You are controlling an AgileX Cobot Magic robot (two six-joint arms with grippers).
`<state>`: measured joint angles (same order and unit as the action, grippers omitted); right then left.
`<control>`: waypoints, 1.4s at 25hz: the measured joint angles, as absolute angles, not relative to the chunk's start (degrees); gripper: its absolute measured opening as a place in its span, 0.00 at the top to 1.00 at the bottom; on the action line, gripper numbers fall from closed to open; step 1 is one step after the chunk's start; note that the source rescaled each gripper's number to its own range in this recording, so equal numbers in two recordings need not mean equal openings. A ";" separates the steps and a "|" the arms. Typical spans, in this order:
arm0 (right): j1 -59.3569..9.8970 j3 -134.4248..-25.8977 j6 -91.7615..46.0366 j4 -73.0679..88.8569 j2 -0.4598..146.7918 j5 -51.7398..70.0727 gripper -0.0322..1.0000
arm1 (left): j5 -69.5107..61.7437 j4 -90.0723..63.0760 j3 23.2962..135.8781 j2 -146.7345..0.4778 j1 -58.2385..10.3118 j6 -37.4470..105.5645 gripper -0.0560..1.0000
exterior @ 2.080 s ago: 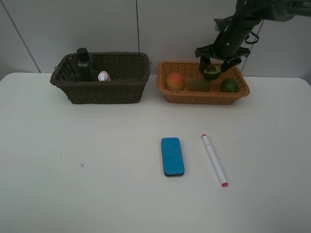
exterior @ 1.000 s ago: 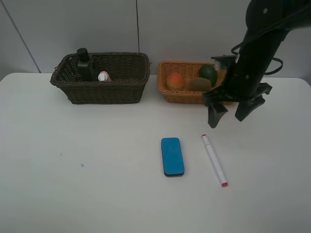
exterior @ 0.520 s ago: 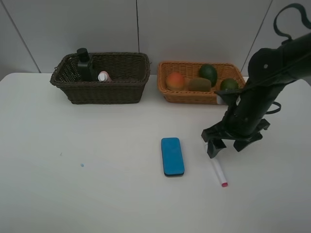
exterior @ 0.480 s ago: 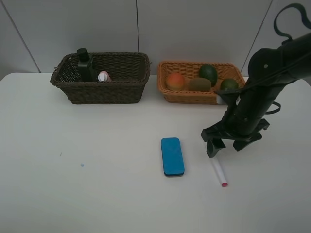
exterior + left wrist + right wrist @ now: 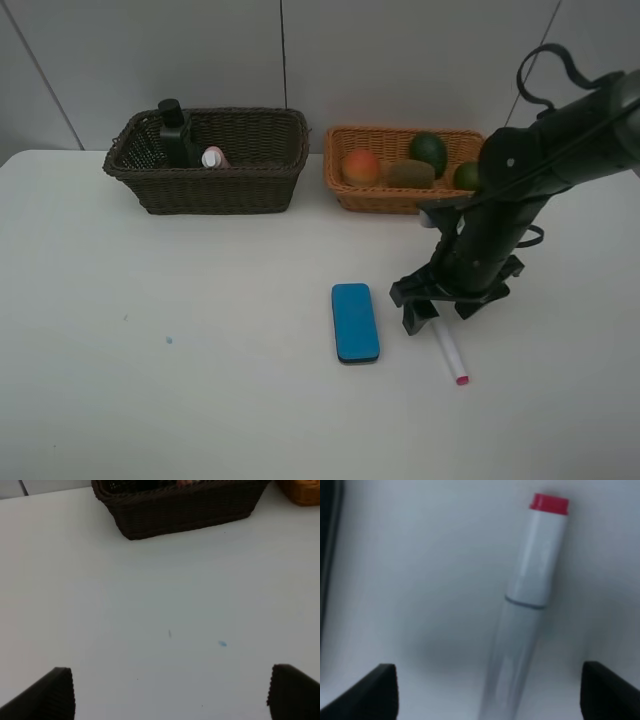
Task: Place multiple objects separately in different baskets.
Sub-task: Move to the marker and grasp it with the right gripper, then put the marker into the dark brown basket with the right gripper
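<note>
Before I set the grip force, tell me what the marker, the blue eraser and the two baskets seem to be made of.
Marker: probably hard plastic, with a smooth white barrel, a faint sheen and a pink end.
Eraser: matte blue top on a dark base, perhaps plastic or foam; I cannot tell which.
Dark basket and tan basket: woven wicker; the weave shows on their walls.

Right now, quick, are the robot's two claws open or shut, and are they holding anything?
Left claw: open, holding nothing.
Right claw: open, holding nothing, one finger on each side of the white-pink marker.
</note>
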<state>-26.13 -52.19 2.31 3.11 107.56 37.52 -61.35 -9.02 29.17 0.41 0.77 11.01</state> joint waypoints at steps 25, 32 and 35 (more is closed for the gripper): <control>-26.18 -58.15 1.24 2.31 106.13 40.10 0.96 | -61.35 -9.02 29.17 0.41 0.77 11.01 0.06; -26.18 -80.38 1.07 2.95 106.89 42.38 0.96 | -61.35 -9.02 29.17 0.41 0.77 11.01 0.06; -26.18 -90.91 1.07 5.35 110.48 41.88 0.96 | -61.35 -9.02 29.17 0.41 0.77 11.01 0.06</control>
